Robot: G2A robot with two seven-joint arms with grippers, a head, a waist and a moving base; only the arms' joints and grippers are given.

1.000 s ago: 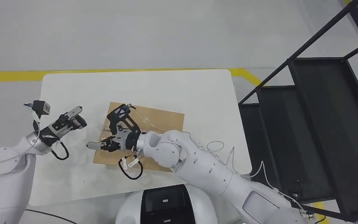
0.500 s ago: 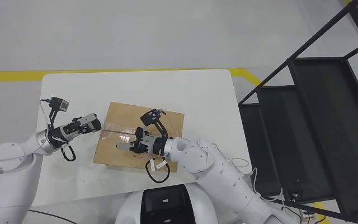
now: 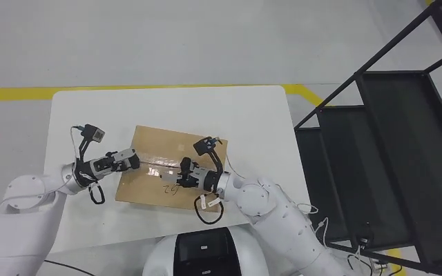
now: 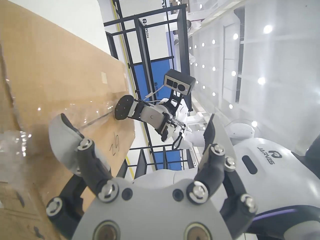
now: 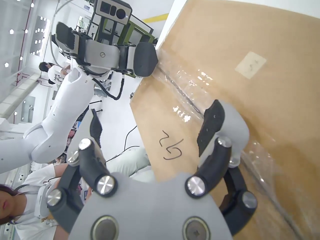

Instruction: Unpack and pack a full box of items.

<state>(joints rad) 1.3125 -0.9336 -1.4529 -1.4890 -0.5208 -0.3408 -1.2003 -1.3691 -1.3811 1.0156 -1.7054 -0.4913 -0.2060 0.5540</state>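
Observation:
A closed brown cardboard box (image 3: 207, 148) lies on the white table, its top seam sealed with clear tape (image 5: 185, 101) and a handwritten mark (image 5: 172, 148) near one edge. My left gripper (image 3: 131, 161) is at the box's left end, where the seam starts, and it is open; in the left wrist view (image 4: 137, 136) one fingertip (image 4: 62, 131) lies against the taped top. My right gripper (image 3: 178, 176) is over the middle of the box top and is open (image 5: 155, 126), with one pad (image 5: 212, 123) beside the tape. Neither gripper holds anything.
The white table (image 3: 173, 103) has free room behind and to the right of the box. A black metal stair frame (image 3: 373, 138) stands off the table's right side. A yellow floor line (image 3: 27, 92) runs behind the table.
My right gripper has slid from the box's left end to the middle of the top. My left gripper has come in from the table's left to the box's left end.

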